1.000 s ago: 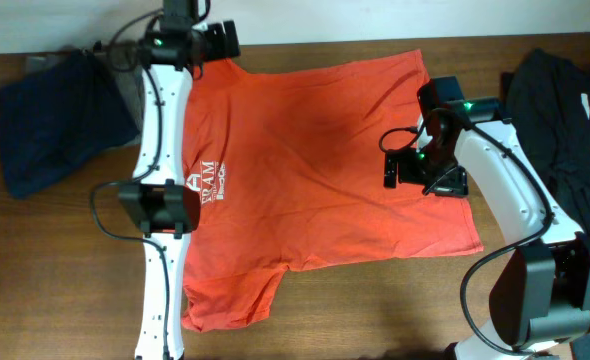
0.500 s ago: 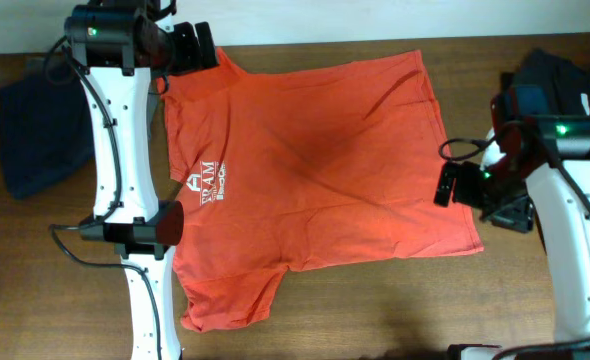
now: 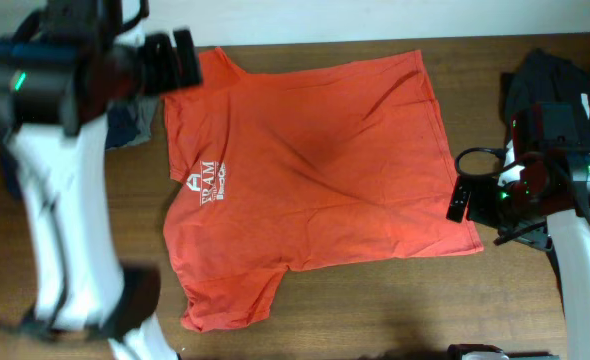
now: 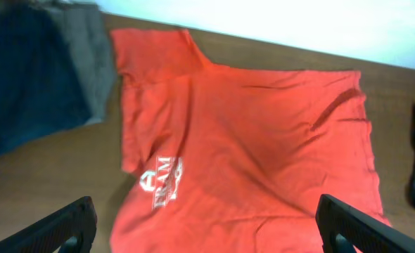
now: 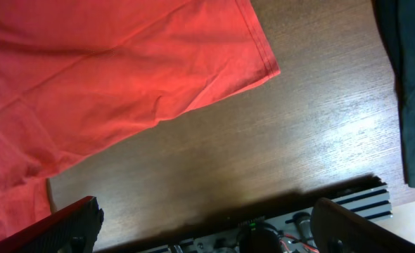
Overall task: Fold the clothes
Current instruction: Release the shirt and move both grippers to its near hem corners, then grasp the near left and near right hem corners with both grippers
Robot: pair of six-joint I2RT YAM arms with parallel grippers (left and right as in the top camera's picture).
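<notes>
My left gripper (image 4: pixel 207 225) and right gripper (image 5: pixel 207 225) had pulled off the shirt (image 3: pixel 315 170) (jaws apart, empty), leaving it flat between them, unfolded.

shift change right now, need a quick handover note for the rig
Left gripper: open, empty, near the T-shirt's far sleeve.
Right gripper: open, empty, beside the hem's near corner.
T-shirt spread flat on the table, lettering up; navy garment and grey garment at left, black garment at right.
Done: shirt laid out. Left: every fold.
</notes>
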